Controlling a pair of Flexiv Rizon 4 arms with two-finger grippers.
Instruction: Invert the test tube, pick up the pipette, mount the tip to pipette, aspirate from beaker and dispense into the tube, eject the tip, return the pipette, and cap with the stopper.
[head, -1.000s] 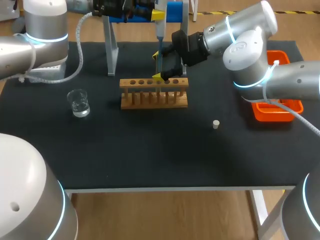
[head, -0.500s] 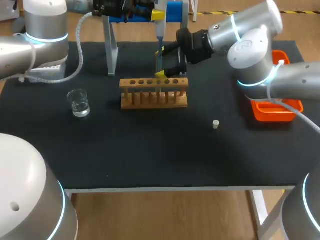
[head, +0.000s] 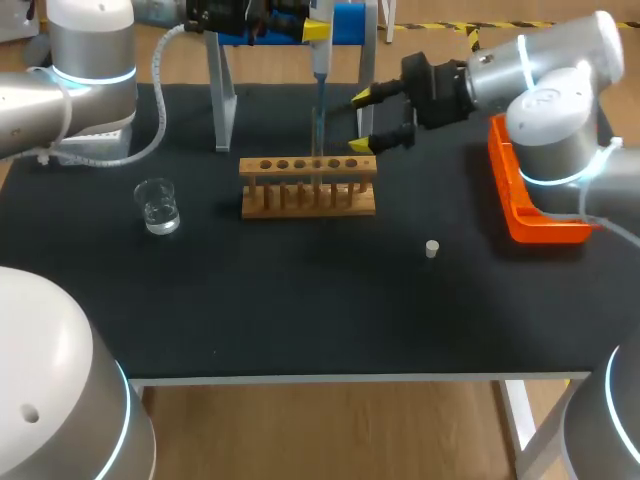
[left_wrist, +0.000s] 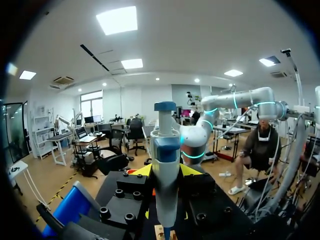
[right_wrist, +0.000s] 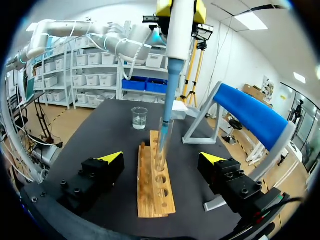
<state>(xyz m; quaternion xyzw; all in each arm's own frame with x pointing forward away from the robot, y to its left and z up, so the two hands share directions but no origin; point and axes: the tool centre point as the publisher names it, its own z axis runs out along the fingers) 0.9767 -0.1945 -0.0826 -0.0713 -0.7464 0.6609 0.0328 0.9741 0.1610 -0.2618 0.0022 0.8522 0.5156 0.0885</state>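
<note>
Two fingers of left gripper (left_wrist: 166, 171) clamp white-and-blue pipette (head: 320, 62), its blue tip (right_wrist: 166, 107) inside clear glass test tube (right_wrist: 161, 145) in wooden rack (head: 308, 188). Fingers of right gripper (head: 360, 122) spread, right of rack. Risk: off-axis lift drags tube, spills.

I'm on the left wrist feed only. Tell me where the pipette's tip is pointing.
Observer: The right wrist view shows the pipette tip pointing down into the top of the test tube, which stands in the wooden rack.
Operator: Report the right gripper.
Observer: The right gripper is open and empty, beside the rack's right end and apart from it.
Operator: Locate the stopper.
Observer: The stopper lies on the table, in front of the rack and to its right, with nothing touching it.
</note>
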